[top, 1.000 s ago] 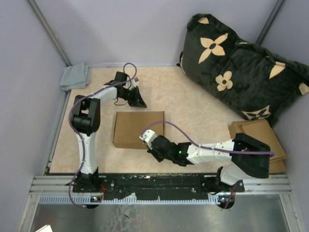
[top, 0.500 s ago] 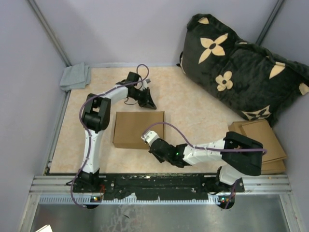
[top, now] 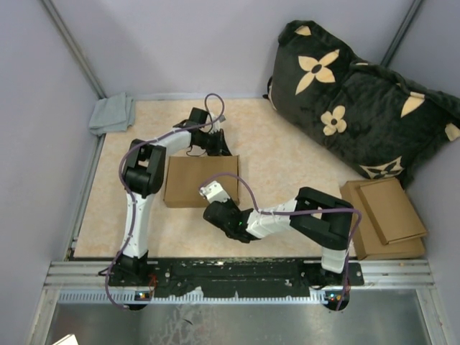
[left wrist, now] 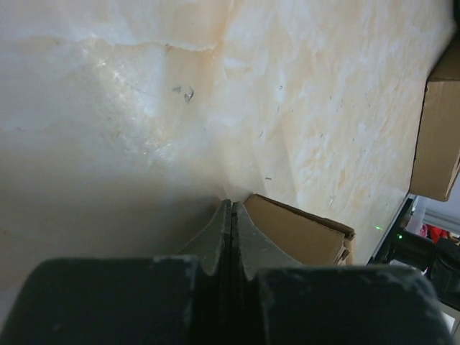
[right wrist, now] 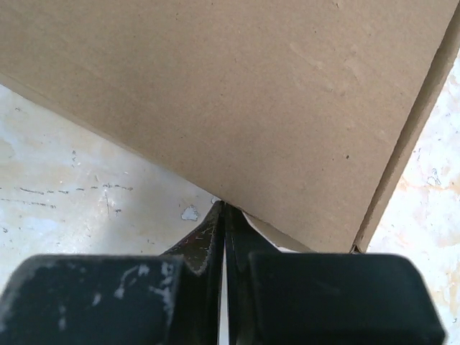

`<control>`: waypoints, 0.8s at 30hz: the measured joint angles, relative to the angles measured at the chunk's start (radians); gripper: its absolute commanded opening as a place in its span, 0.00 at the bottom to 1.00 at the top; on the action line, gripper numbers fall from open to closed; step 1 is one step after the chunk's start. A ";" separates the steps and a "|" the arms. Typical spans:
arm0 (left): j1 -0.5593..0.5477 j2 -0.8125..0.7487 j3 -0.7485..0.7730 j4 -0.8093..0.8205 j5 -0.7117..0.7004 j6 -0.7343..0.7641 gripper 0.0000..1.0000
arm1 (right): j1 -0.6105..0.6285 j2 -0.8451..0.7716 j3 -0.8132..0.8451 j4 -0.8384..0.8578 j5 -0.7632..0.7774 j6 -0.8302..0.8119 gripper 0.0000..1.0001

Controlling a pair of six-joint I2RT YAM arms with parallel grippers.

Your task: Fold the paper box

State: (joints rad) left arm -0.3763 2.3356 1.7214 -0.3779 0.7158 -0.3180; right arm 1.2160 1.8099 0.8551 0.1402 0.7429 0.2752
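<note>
The paper box [top: 194, 180] lies closed and flat, a brown rectangle on the beige table. My left gripper [top: 221, 149] is shut and empty, its tips at the box's far right corner; in the left wrist view the box corner [left wrist: 302, 230] shows just right of the shut fingers [left wrist: 215, 233]. My right gripper [top: 213, 192] is shut and empty, its tips against the box's near edge; the right wrist view shows the box's lid [right wrist: 237, 93] filling the frame above the tips [right wrist: 224, 208].
A black cushion with tan flowers [top: 359, 100] leans at the back right. Stacked thicker cardboard pieces [top: 384, 215] lie at the right edge. A grey cloth [top: 113, 113] sits in the back left corner. Grey walls surround the table.
The box has slid a little left and away. My left gripper has come down to its far right corner. My right gripper has pushed the near edge away, its arm folding in.
</note>
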 measured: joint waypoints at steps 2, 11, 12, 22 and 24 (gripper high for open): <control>-0.004 0.000 0.000 0.014 -0.003 0.002 0.00 | 0.000 0.005 0.014 -0.007 -0.008 -0.005 0.00; -0.032 -0.058 -0.033 -0.020 -0.071 -0.002 0.36 | -0.014 -0.076 0.001 -0.194 -0.030 0.076 0.06; -0.032 -0.072 -0.043 -0.026 -0.090 -0.004 0.42 | -0.020 -0.110 -0.018 -0.225 -0.029 0.086 0.10; 0.000 -0.202 -0.045 -0.077 -0.216 -0.054 0.81 | -0.063 -0.480 -0.048 -0.372 -0.014 0.070 0.44; 0.007 -0.216 -0.040 -0.082 -0.215 -0.057 0.82 | -0.063 -0.509 -0.033 -0.377 -0.023 0.056 0.46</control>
State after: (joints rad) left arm -0.3691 2.1201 1.6810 -0.4603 0.5007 -0.3748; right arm 1.1530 1.3014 0.8223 -0.2363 0.7197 0.3313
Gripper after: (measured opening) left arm 0.801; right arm 0.429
